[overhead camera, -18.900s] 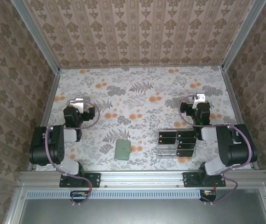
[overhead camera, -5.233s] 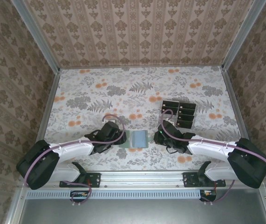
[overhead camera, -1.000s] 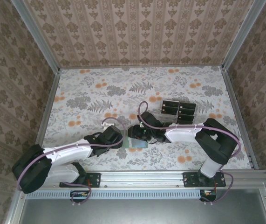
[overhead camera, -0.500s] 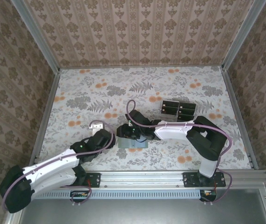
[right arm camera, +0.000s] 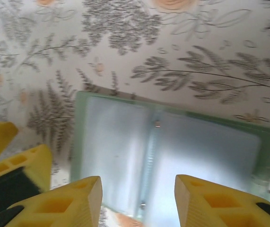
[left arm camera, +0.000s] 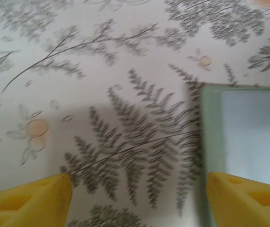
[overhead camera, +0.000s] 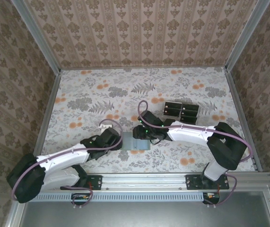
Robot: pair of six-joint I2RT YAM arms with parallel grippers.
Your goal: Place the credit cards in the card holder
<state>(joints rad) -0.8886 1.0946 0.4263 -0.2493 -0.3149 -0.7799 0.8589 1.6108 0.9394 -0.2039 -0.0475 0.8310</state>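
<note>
The card holder [overhead camera: 135, 144] lies open and flat near the table's front middle, a pale green wallet with shiny clear inner pockets [right arm camera: 172, 151]. My right gripper [right arm camera: 137, 201] hovers open just above its centre fold, nothing between its yellow fingers; from above it sits at the holder's far edge [overhead camera: 142, 134]. My left gripper [left arm camera: 137, 203] is open at the holder's left edge [left arm camera: 239, 132], with its right fingertip [left arm camera: 248, 201] over that edge. From above, the left gripper [overhead camera: 119, 141] is beside the holder. The black credit cards [overhead camera: 181, 111] stand in a clear rack behind and to the right.
The clear tiered rack [overhead camera: 191, 113] holding the cards stands right of centre. The left gripper's yellow fingers [right arm camera: 12, 161] show at the left of the right wrist view. Metal rails [overhead camera: 49, 109] and papered walls close in the flowered table.
The left gripper has opened and slid right, up to the holder's left edge. The right gripper has moved right, from the holder's left side to its middle.
</note>
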